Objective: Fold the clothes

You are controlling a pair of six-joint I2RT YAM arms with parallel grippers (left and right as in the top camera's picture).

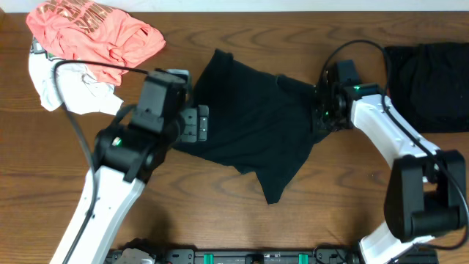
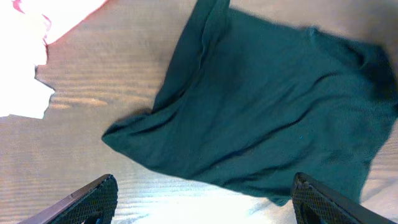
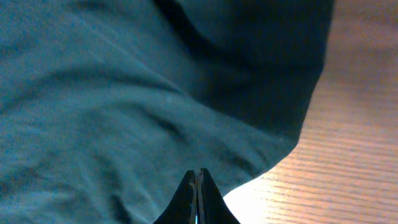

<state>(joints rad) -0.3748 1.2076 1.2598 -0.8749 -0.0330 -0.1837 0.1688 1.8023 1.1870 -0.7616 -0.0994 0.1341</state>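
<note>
Black shirt (image 1: 249,128), matte and limp: overhead view, spread unfolded and creased at the middle of the table (image 1: 220,213), one corner trailing toward the table's near edge.
Left claw (image 1: 199,123): at the table's middle left, over the shirt's left edge, on a black and white arm.
Right claw (image 1: 321,117): at the table's middle right, down at the shirt's right edge.
Pink shirt (image 1: 95,29), printed: bunched at the table's far left corner.
White garment (image 1: 51,84): crumpled on the table's left side, just nearer than the pink shirt and touching it.
Black pile (image 1: 429,81): dark cloth at the table's far right, apart from the spread shirt.

Left wrist view: left claw (image 2: 204,182) released, its fingers (image 2: 93,199) spread wide with nothing between them; black shirt (image 2: 267,112) flat on the table (image 2: 93,81) ahead, one edge rolled; white garment (image 2: 18,68) at the table's far left.

Right wrist view: right claw (image 3: 198,177) clenched, tips pressed together on the black shirt (image 3: 124,93) close to its edge; whether cloth is pinched between them cannot be told. Bare table (image 3: 348,155) shows past that edge.
</note>
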